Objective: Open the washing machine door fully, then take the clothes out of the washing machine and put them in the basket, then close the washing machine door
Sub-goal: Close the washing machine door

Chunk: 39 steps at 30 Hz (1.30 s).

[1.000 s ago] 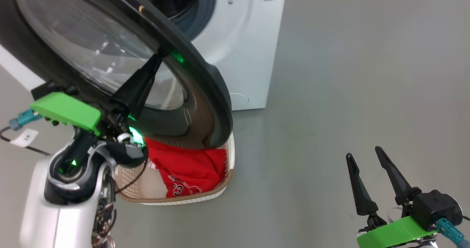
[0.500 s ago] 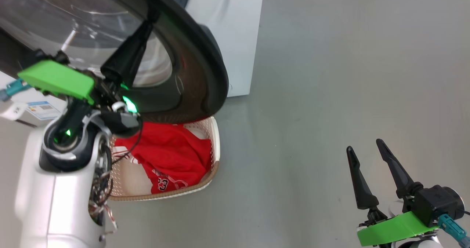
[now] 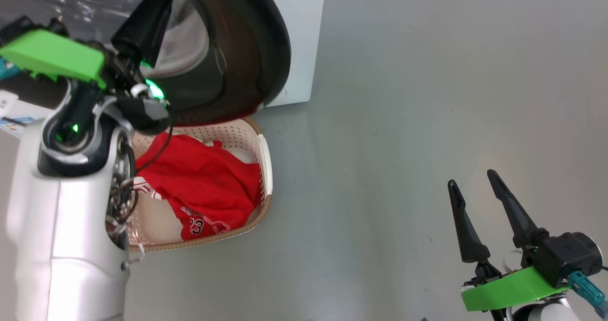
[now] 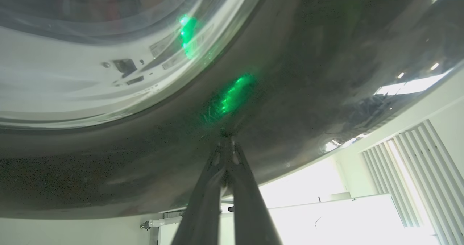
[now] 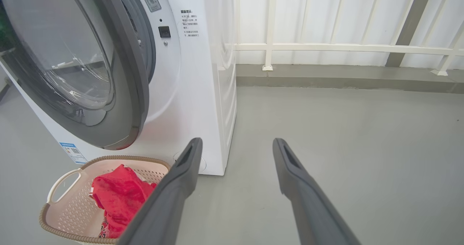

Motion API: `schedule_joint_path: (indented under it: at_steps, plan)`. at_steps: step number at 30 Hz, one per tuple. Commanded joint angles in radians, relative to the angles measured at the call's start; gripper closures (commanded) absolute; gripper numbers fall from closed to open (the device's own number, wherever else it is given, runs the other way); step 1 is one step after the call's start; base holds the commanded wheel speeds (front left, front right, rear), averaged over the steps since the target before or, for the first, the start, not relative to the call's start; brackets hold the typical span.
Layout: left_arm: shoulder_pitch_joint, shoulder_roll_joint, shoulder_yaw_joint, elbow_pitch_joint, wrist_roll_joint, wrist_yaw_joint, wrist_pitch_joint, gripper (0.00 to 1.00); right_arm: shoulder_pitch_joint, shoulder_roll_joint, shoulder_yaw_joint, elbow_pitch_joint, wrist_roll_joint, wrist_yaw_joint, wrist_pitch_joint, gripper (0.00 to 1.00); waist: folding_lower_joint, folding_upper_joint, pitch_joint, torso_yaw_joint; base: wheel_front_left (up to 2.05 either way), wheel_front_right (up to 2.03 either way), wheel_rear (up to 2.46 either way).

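The left pincer (image 4: 225,140) is squeezed shut with nothing in it. Its tips touch the black rim of the washing machine door (image 3: 251,50), which is partly open. The red clothes (image 3: 204,183) lie in the basket (image 3: 265,169) just in front of the washing machine (image 5: 195,85). The right pincer (image 3: 470,177) is spread wide and holds nothing, well off to the washing machine's side.

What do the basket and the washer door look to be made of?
Basket: likely moulded plastic, matte cream, given its even punched holes; the brown rim looks like imitation weave. Door: glossy dark rim, probably plastic, mirroring the room; the clear bulging centre looks like glass.
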Motion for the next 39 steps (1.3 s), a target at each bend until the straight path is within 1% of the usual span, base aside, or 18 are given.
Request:
schedule_joint_path:
  at_steps: [1,11,18,24,29,30,31,33,34,39]
  plan:
    - [-0.033,0.025,0.019,-0.020,0.011,-0.014,0.001,1.00,-0.020,-0.012,0.022,-0.025,-0.003,0.006,0.003,0.00,0.0000,0.0000,0.008,-0.005,0.00,0.00,0.00]
    - [-0.139,0.025,0.009,0.069,0.028,-0.048,-0.011,1.00,-0.035,-0.012,0.026,-0.024,0.005,0.006,-0.001,0.00,0.0000,0.0000,0.059,-0.007,0.00,0.00,0.00]
    - [-0.181,0.027,0.008,0.132,0.036,-0.075,-0.012,1.00,-0.050,-0.012,0.036,-0.013,0.008,0.006,-0.006,0.00,0.0000,0.0000,0.070,-0.013,0.00,0.00,0.00]
    - [-0.180,0.027,0.000,0.150,0.041,-0.092,-0.003,1.00,-0.056,-0.012,0.032,-0.003,0.009,0.006,-0.009,0.00,0.0000,0.0000,0.065,-0.009,0.00,0.00,0.00]
    - [-0.137,0.032,0.001,0.114,0.049,-0.095,-0.007,1.00,-0.054,-0.012,0.027,0.003,0.014,0.006,-0.011,0.00,0.0000,0.0000,0.047,0.007,0.00,0.00,0.00]
    - [-0.124,0.033,0.001,0.101,0.053,-0.095,-0.011,0.94,-0.054,-0.012,0.026,0.004,0.015,0.006,-0.012,0.00,0.0000,0.0000,0.042,0.011,0.00,0.00,0.00]
    - [-0.109,0.034,0.004,0.087,0.055,-0.093,-0.018,0.66,-0.054,-0.012,0.026,0.005,0.016,0.006,-0.012,0.00,0.0000,0.0000,0.037,0.015,0.00,0.00,0.00]
    - [-0.077,0.037,0.008,0.055,0.065,-0.087,-0.034,0.04,-0.055,-0.012,0.026,0.008,0.019,0.006,-0.013,0.00,0.0000,0.0000,0.028,0.023,0.00,0.00,0.00]
    - [-0.059,0.037,0.009,0.037,0.068,-0.083,-0.040,0.00,-0.055,-0.012,0.026,0.009,0.022,0.006,-0.014,0.00,0.0000,0.0000,0.022,0.028,0.00,0.00,0.00]
    - [0.050,0.035,0.016,-0.074,0.082,-0.057,-0.075,0.00,-0.051,-0.012,0.025,0.017,0.035,0.006,-0.016,0.00,0.0000,0.0000,-0.010,0.055,0.00,0.00,0.00]
